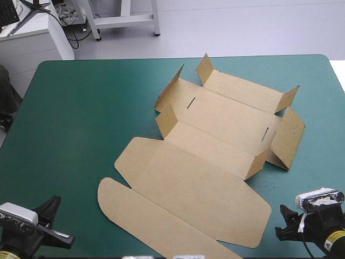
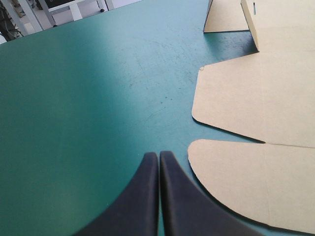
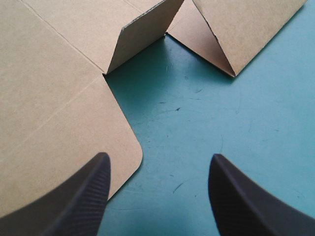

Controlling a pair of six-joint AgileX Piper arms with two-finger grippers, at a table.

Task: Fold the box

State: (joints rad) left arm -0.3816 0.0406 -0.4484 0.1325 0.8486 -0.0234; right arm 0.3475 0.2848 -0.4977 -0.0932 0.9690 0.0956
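Note:
The brown box [image 1: 215, 135] lies as a cut sheet on the teal-green cover, right of the table's middle. Its small side flaps [image 1: 168, 117] stand partly raised, while the large lid panel [image 1: 199, 194] and rounded tuck flap [image 1: 140, 213] lie flat toward the near edge. My left gripper [image 1: 51, 209] hovers at the near left corner, shut and holding nothing [image 2: 159, 156], with the box's rounded flap [image 2: 256, 187] just beside it. My right gripper [image 1: 285, 220] is at the near right, open [image 3: 158, 164]. The lid's rounded corner [image 3: 125, 147] lies by one of its fingers [image 3: 96, 182].
Bare teal-green cover [image 1: 81, 118] stretches from the box to the table's left edge. A raised, folded side flap [image 1: 288, 139] [image 3: 236, 34] stands close to the table's right edge, seen ahead of the right gripper.

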